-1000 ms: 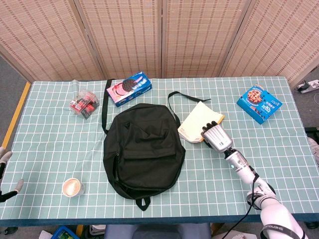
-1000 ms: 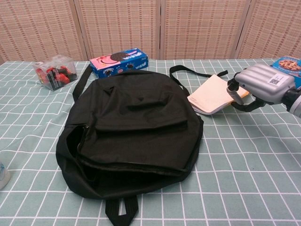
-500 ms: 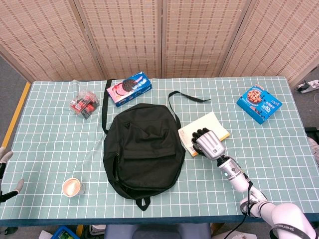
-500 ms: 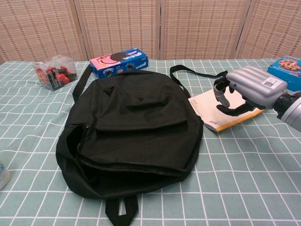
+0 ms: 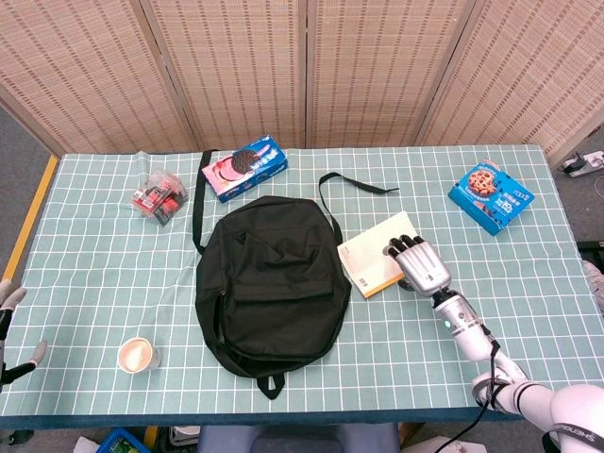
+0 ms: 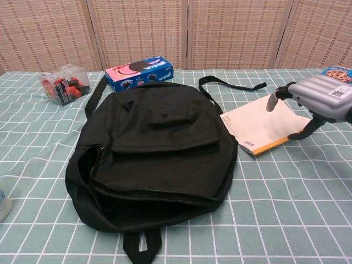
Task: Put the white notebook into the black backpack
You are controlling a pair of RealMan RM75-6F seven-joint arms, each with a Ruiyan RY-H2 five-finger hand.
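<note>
Lying flat at the black backpack's (image 5: 272, 280) three o'clock, the white notebook (image 5: 379, 253) looks thin, light, bendable; the right hand (image 5: 418, 265), fingers spread, holds nothing — pinch its near edge.

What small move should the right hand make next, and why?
Probably lower and close on the white notebook's near edge. The right hand hovers open above it holding nothing; the notebook lies flat on the table beside the black backpack.
</note>
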